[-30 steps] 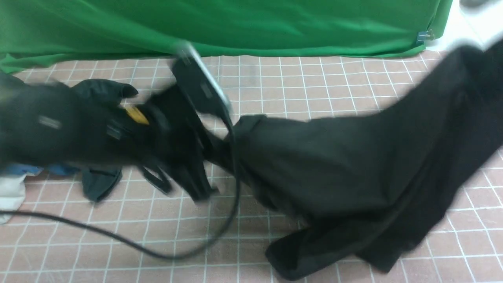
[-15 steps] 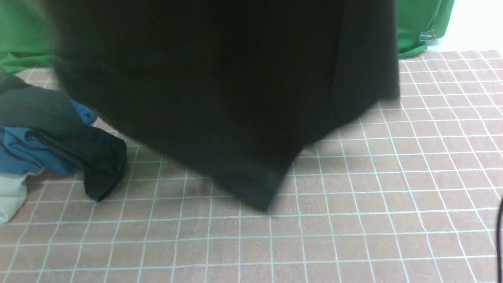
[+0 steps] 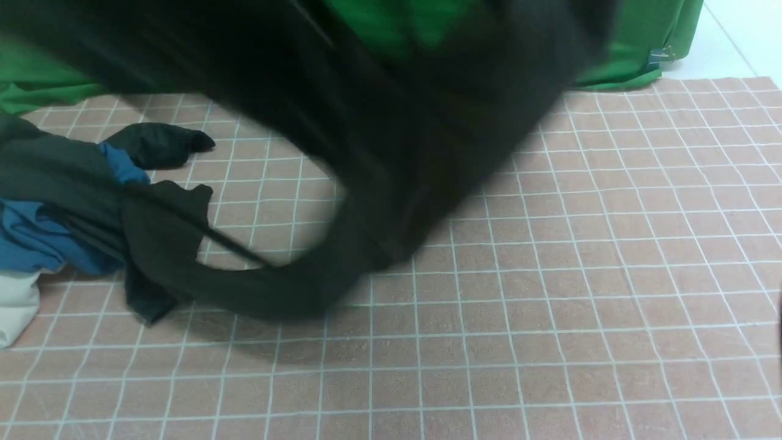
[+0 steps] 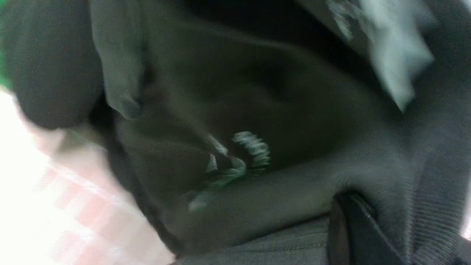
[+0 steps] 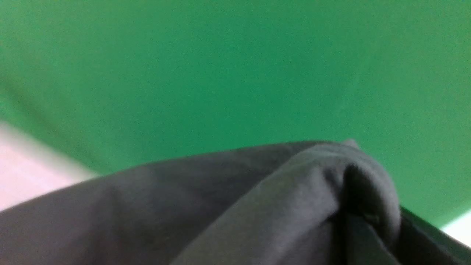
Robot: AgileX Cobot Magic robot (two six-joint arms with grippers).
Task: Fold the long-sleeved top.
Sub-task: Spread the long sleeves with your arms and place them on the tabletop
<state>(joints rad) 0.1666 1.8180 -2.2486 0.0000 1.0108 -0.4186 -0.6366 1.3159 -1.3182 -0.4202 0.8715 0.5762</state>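
The large plain black soft-knit long-sleeved top [image 3: 397, 153] hangs lifted in the air across the upper half of the front view, blurred, in front of the green cloth backdrop [image 3: 635, 49]. One long part of it trails down onto the pink-brown table cloth with a white grid [image 3: 550, 305] and curves toward the robot's left. There it reaches a pile made of a dark charcoal-grey garment [image 3: 55, 171], blue cloth [image 3: 30, 238] and a bit of white cloth [image 3: 15, 305]; whether it touches the pile cannot be told. The left arm shows, dark and blurred, at the upper left in the front view. In the left wrist view the left gripper [image 4: 353, 224] is closed tight on the top, a black finger pressed into gathered fabric just beside the ribbed neck band [image 4: 430, 221], with the small white lettering [image 4: 239, 158] smeared on the folds nearby. In the right wrist view the right gripper [image 5: 353, 221] pinches a bunched fold of the same black knit, which drapes away from it against the green backdrop.
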